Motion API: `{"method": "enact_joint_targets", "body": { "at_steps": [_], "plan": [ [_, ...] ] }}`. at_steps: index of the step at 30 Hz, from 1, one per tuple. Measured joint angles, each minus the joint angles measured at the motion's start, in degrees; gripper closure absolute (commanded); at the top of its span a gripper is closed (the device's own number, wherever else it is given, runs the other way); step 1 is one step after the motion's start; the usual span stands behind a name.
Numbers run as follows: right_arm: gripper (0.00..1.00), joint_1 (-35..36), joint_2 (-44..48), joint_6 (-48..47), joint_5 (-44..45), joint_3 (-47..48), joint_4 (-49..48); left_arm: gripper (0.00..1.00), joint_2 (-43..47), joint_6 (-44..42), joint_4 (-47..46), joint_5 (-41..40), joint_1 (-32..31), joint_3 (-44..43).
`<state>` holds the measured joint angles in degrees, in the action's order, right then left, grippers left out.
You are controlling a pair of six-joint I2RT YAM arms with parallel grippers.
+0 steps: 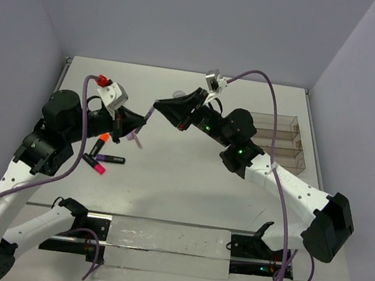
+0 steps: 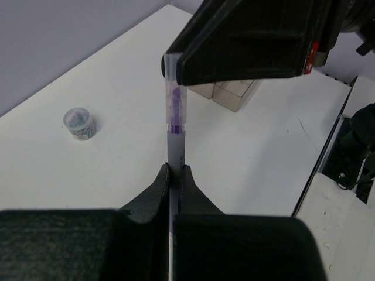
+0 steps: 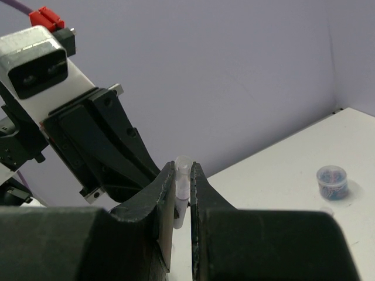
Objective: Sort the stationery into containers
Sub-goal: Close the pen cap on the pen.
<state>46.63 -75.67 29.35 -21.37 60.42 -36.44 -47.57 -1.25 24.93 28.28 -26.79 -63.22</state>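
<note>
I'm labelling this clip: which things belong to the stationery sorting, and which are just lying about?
Job: slim grey-purple pen, held by left gripper and right gripper; black marker with orange-red end; magenta marker; small round blue-grey jar; smoky plastic three-compartment tray.
Lying about: purple cables; clear plastic sheet at near edge.

Grey-purple pen (image 2: pixel 175 126) airborne, clamped both ends; magenta marker (image 1: pixel 99 168), orange-ended marker (image 1: pixel 100 144) lying left; smoky tray (image 1: pixel 285 127) right
</note>
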Motion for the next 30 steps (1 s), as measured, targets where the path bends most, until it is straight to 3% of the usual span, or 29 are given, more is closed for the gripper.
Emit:
{"method": "enact_joint_targets", "body": {
  "at_steps": [11,30],
  "plan": [
    [1.0,-0.02,-0.51,0.56,-0.63,0.0,-1.27,1.0,-0.1,5.06,-2.64,-0.52,0.0,0.39],
    [1.0,0.76,-2.58,-0.69,1.09,0.0,-1.68,1.0,-1.31,2.74,-1.76,-3.46,-0.05,0.39]
  ]
}}
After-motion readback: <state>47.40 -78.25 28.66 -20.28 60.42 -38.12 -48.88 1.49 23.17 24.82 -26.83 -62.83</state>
